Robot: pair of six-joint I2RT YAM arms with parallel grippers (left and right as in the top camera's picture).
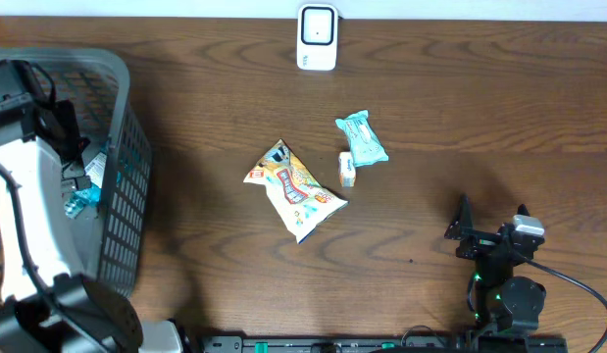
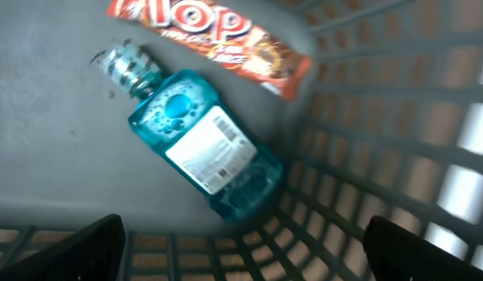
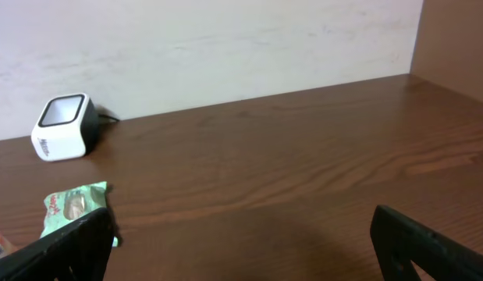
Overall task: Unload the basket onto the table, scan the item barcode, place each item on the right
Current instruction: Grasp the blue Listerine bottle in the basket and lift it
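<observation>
We hold the left end effector (image 2: pixel 245 248) wide over the blue bottle (image 2: pixel 202 144), centre frame; the right end effector (image 3: pixel 245 243) gapes wide, empty.

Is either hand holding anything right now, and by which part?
Nothing is held. The left hand hangs open over the blue bottle in the basket, not touching it; the right hand is open above the table.

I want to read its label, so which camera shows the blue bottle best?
The left wrist view: the blue bottle lies on the basket floor, label up, almost whole in frame. Overhead catches only a teal sliver of it inside the basket. The right wrist view does not show it.
</observation>
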